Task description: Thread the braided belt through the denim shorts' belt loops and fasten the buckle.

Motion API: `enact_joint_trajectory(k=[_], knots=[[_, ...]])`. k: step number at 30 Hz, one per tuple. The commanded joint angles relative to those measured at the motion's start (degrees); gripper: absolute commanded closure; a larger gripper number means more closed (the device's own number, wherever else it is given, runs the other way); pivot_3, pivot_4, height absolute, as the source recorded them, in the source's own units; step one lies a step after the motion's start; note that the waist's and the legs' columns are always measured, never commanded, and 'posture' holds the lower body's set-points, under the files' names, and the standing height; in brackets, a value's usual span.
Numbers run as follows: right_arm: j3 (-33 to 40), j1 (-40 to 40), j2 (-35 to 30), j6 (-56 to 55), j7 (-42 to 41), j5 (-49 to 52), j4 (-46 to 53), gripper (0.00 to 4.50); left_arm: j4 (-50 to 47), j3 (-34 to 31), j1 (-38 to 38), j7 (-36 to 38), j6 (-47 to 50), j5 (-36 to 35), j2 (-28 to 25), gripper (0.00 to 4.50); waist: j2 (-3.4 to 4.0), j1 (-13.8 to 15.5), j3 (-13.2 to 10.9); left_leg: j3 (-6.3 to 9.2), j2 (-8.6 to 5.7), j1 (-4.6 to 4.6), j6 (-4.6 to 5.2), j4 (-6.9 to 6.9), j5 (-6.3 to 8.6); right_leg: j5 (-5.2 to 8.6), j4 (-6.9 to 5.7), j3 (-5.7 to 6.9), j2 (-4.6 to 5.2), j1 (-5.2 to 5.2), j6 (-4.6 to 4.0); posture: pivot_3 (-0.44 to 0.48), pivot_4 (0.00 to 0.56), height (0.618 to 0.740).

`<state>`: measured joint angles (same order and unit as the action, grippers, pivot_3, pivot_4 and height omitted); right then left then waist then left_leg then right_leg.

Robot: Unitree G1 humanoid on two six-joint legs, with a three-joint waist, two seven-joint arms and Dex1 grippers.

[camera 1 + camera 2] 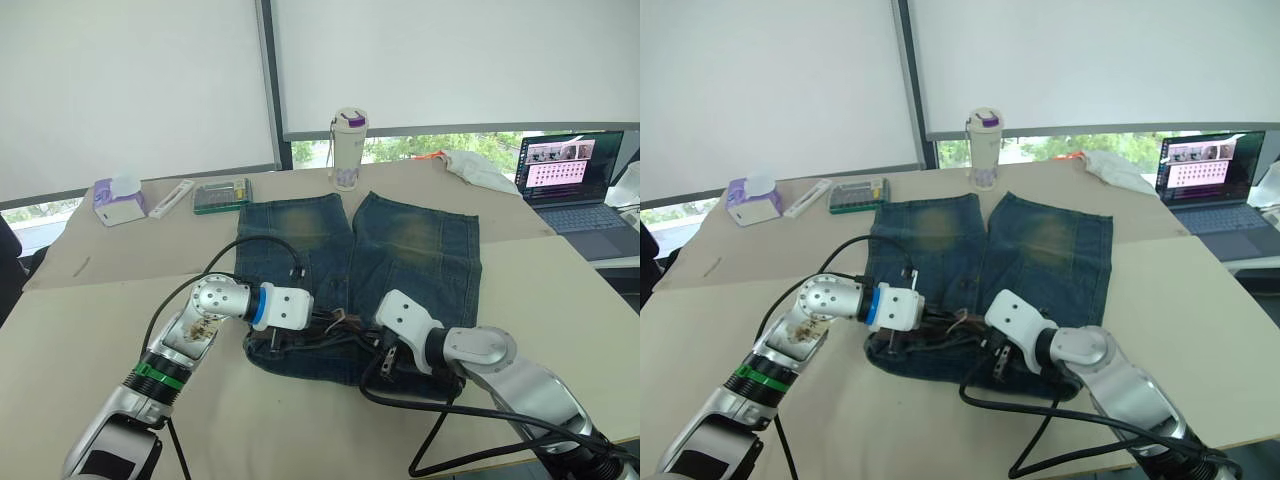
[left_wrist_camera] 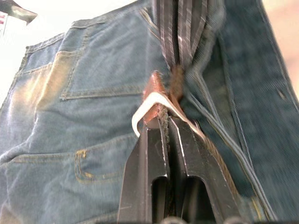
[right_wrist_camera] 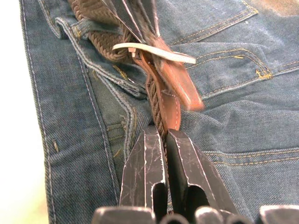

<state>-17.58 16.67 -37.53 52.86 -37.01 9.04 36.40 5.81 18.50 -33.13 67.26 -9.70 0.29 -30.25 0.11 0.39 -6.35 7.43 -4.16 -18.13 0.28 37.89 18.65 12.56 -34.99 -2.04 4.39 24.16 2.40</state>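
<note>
Left claw [image 2: 164, 122] and right claw [image 3: 164, 135] are both pinching the braided belt [image 3: 158, 109]; you're fastening the buckle [image 3: 154, 50] on the denim shorts [image 1: 400, 250]; next, feed the tip through.

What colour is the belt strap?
Dark brown braided weave on the belt, with a reddish-brown leather tip; clearest in the right wrist view.

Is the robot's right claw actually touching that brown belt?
Touching. In the right wrist view, the right gripper has its two black fingers pinched on the braided belt, the strap running straight in between them.
</note>
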Motion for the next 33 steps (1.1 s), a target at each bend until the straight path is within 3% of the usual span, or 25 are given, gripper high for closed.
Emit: enact_joint_trajectory(k=[1, 2, 8, 14, 26, 33], knots=[[-0.6, 0.4, -1.1, -3.8, -0.1, -1.3, 1.5, 4.46, -3.1, 0.1, 0.2, -0.8, 0.3, -2.0, 1.6, 4.5, 0.0, 0.1, 0.0, 0.0, 0.0, 0.0, 0.0, 0.0, 0.0, 0.0, 0.0, 0.0, 0.01, 0.0, 0.0, 0.0, 0.15, 0.74], [-0.3, 0.1, -2.2, -5.0, -1.2, -1.1, 1.8, 4.46, -3.1, -0.1, 0.3, -1.4, 0.8, -2.0, 2.1, 4.5, 0.0, 0.2, 0.0, 0.0, -0.01, 0.0, 0.0, 0.0, 0.0, 0.0, 0.0, 0.0, 0.01, 0.0, 0.0, 0.0, 0.15, 0.74], [6.5, -2.1, -5.1, -7.7, -3.2, 1.5, 5.7, 2.35, -3.6, -0.4, 1.0, -2.1, 1.7, -1.9, 2.7, 4.5, -0.01, 0.2, 0.0, 0.0, -0.01, -0.01, 0.01, 0.01, 0.0, 0.0, 0.02, 0.0, 0.03, -0.03, 0.0, 0.0, 0.15, 0.74], [4.9, 0.2, -8.5, -10.8, -1.6, -4.1, 3.8, 2.35, -3.8, -0.3, 1.0, -2.3, 2.5, -2.1, 3.1, 4.5, -0.01, 0.3, 0.0, -0.03, -0.02, 0.01, 0.0, 0.01, -0.01, 0.0, 0.02, 0.0, 0.03, -0.04, 0.0, 0.0, 0.15, 0.74], [-3.6, 4.3, -6.0, -12.4, -3.4, -9.5, -0.6, 2.35, -4.3, -0.2, 0.7, -2.5, 3.5, -2.1, 3.8, 4.5, -0.01, 0.3, 0.0, -0.05, -0.01, 0.0, -0.01, 0.01, -0.01, 0.0, 0.03, -0.02, 0.03, -0.03, 0.0, 0.0, 0.15, 0.74], [2.9, 3.9, -5.5, -7.4, -5.3, -4.6, 2.4, 2.35, -4.9, -0.2, 1.1, -2.7, 4.0, -1.9, 3.7, 4.5, -0.02, 0.4, 0.0, -0.05, -0.01, -0.01, -0.01, 0.01, -0.01, 0.0, 0.02, -0.03, 0.03, -0.02, 0.0, 0.0, 0.15, 0.74]])
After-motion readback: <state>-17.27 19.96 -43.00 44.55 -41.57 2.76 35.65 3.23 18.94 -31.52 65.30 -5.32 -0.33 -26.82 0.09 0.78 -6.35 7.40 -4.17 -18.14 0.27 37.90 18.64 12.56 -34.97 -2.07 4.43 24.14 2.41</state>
